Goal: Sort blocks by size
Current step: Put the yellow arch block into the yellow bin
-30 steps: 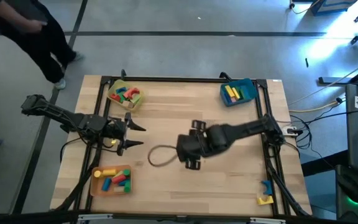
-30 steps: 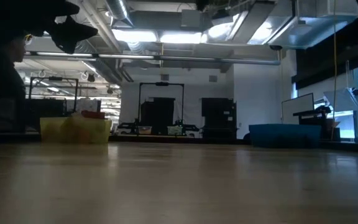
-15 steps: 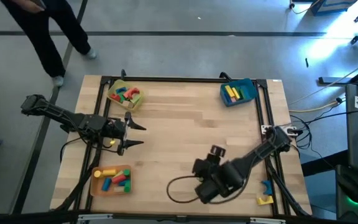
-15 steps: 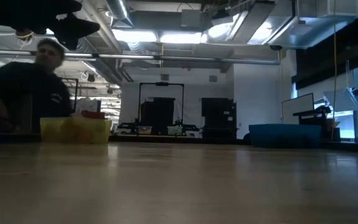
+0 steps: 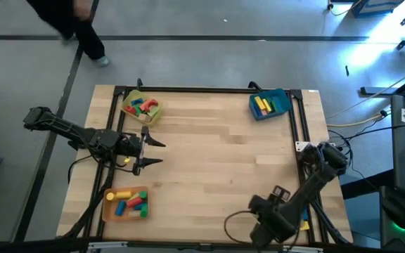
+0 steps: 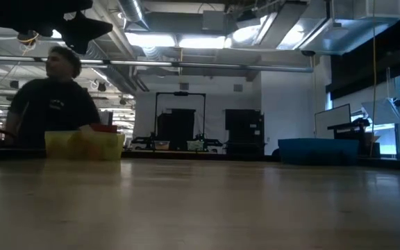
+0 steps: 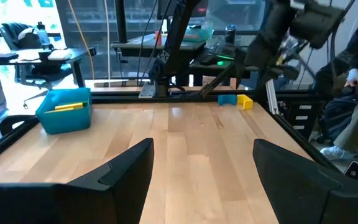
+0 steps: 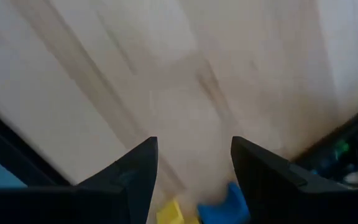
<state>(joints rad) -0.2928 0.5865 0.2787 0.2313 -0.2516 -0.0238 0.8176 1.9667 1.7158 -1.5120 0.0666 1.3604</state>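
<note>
Since earlier, our right end effector (image 5: 267, 226) moved to the bench's (image 5: 216, 154) near edge, fingers parted, empty; left end effector (image 5: 153, 152) open, empty.

A pale wooden worktop (image 5: 216, 154) carries a yellow plastic tray (image 5: 130, 101), a blue plastic tray (image 5: 278, 96) and an orange plastic tray (image 5: 108, 208); a person (image 6: 51, 101) stands beyond.
</note>
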